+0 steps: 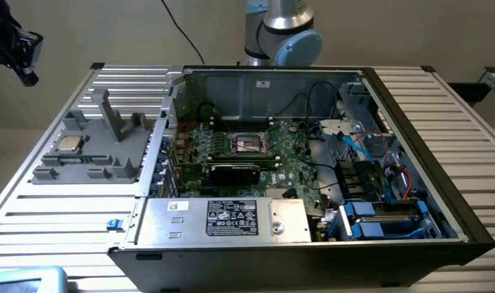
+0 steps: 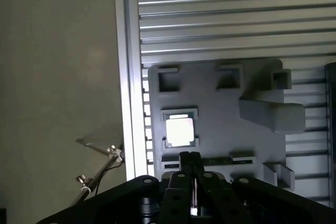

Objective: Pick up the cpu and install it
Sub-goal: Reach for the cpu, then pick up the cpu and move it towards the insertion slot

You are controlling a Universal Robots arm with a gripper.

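Gripper (image 2: 190,157): fingers pressed together, holding nothing; up off the holder, apart from the cpu.
Cpu (image 1: 71,144): lies flat, shiny top up, in a square recess of the holder, outside the case, well apart from the socket.
Holder (image 1: 108,160): grey, on the slatted table (image 1: 44,210), just beside the case on the exterior view's left.
Case (image 1: 410,116): open on top, board showing.
Socket (image 1: 249,143): mid-board, dark square in a metal frame.
Card (image 1: 235,172): black, just near of the socket.
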